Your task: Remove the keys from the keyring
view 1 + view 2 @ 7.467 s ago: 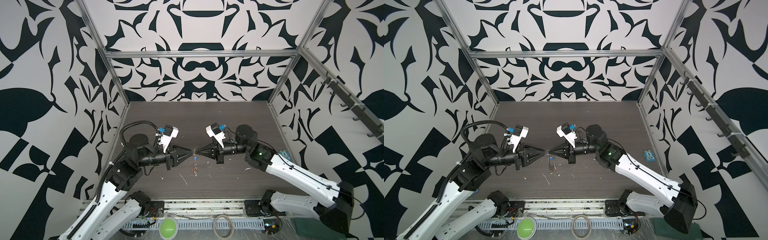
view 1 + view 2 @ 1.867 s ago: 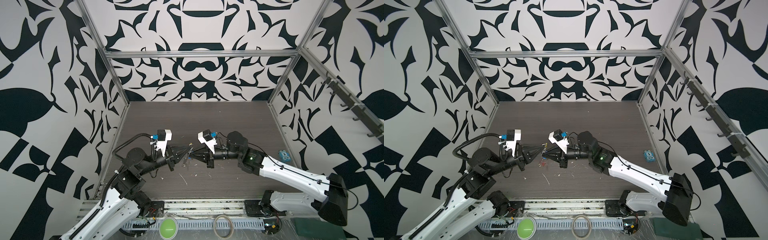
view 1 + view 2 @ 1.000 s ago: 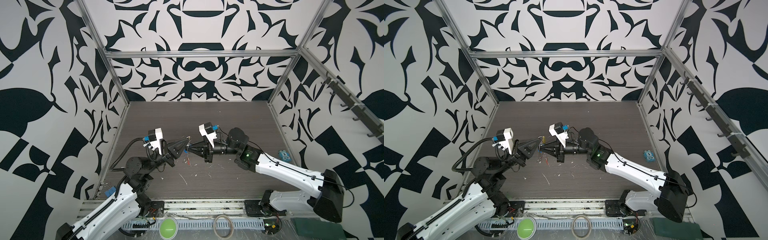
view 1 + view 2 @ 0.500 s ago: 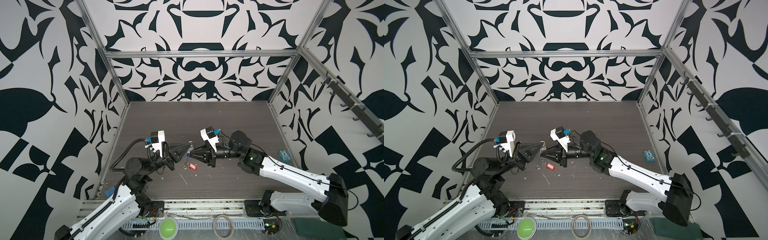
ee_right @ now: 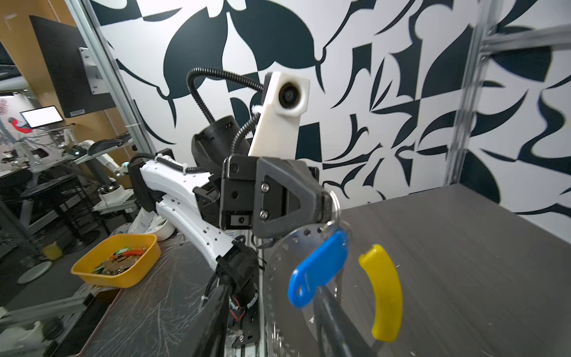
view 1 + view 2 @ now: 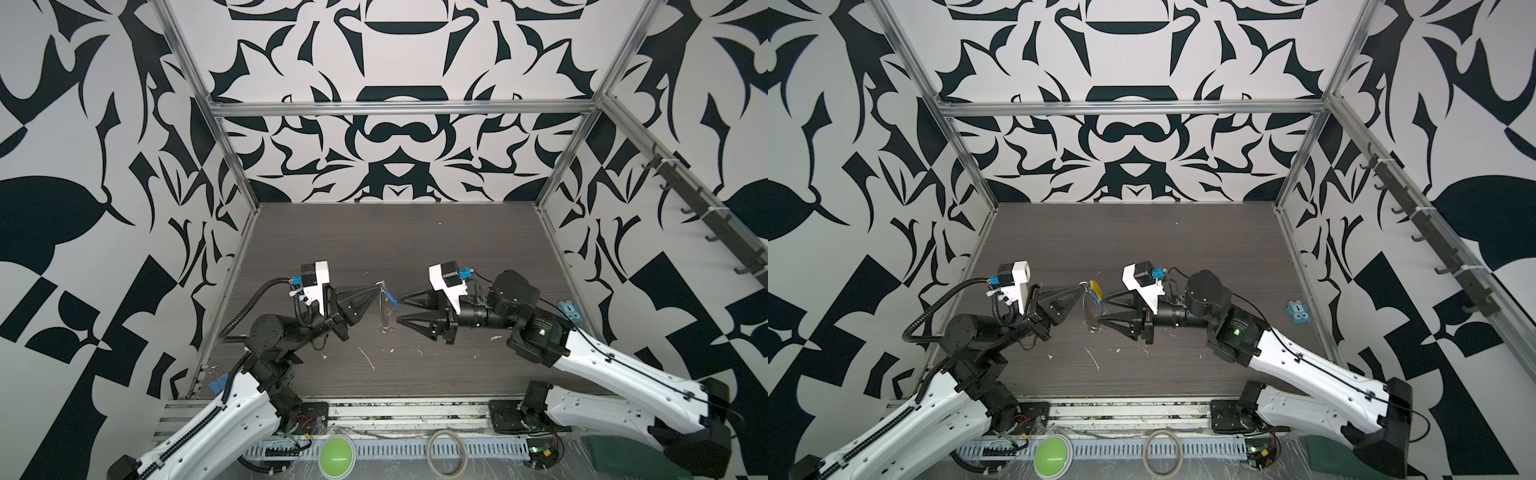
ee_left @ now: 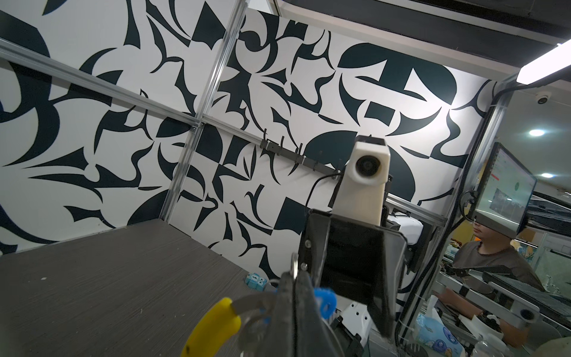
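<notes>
Keyring [image 6: 383,312] hangs edge-on from the left gripper [image 6: 376,287], whose jaws are pinched shut on its top arc. The loop's long axis runs straight down from those tips toward the table [image 6: 415,249]. Just beside the tips, on the side facing the right gripper [image 6: 398,308], sit the blue tag [image 6: 390,296] and yellow sleeve [image 6: 1095,289]. The right jaws stand apart and empty, one above the other, level with the loop and just short of it. That makes it the free arm, and the nearer one for pulling the tag's bunch off.
</notes>
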### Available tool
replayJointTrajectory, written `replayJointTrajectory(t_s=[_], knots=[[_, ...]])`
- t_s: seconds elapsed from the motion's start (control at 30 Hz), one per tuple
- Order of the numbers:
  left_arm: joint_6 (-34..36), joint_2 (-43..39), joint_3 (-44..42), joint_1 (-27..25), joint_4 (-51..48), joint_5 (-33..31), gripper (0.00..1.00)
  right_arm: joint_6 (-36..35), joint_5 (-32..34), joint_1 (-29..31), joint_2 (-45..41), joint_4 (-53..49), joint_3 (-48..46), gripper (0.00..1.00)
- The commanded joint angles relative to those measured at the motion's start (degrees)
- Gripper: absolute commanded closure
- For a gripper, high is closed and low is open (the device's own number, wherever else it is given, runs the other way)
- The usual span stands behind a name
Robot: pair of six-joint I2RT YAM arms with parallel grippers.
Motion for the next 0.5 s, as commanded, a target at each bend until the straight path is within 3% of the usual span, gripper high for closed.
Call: replayJointTrajectory(t_s=[0.0, 0.47], knots=[[0.3, -0.4, 2.9, 0.3, 1.0, 0.7, 1.00, -1.3, 4.6, 0.3, 0.5, 2.0, 2.5, 0.52], [-0.1, -0.2, 3.0, 0.3, 0.6, 2.2, 1.00, 2.4, 6.2, 0.3, 4.1, 11.2, 3.3, 0.55]])
